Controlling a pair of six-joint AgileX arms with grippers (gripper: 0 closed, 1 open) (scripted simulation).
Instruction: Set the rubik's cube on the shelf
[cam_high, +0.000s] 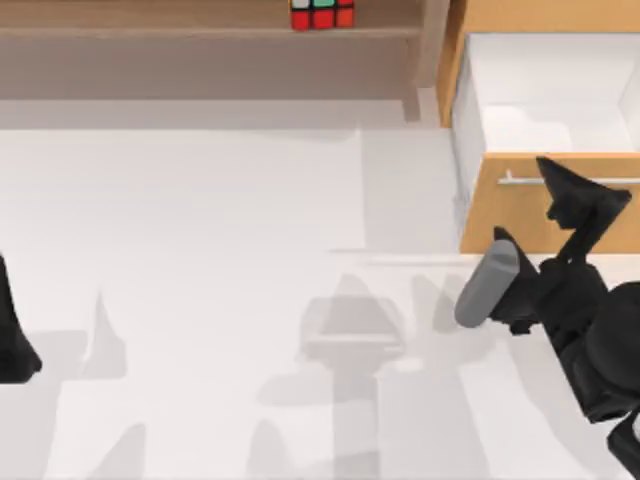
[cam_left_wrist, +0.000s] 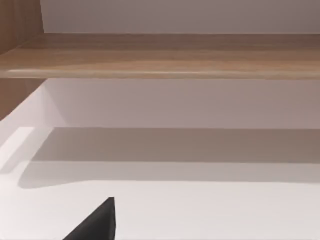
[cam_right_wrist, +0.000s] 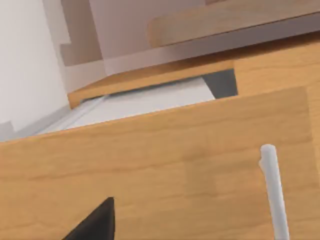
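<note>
The rubik's cube (cam_high: 321, 14) rests on the long wooden shelf (cam_high: 180, 30) at the back of the table, a little left of the upright side post (cam_high: 431, 45). No gripper touches it. My right gripper (cam_high: 575, 200) hovers at the right side, in front of the drawer and far from the cube. My left gripper (cam_high: 12, 335) is parked at the table's left edge. The left wrist view looks at the shelf board (cam_left_wrist: 165, 55) from low over the table.
An orange-tan drawer (cam_high: 540, 205) with a thin silver handle (cam_high: 570, 181) stands pulled open at the back right, its white inside bare. The right wrist view shows the drawer front (cam_right_wrist: 150, 165) and handle (cam_right_wrist: 272, 190) close up. Arm shadows lie on the white table (cam_high: 220, 250).
</note>
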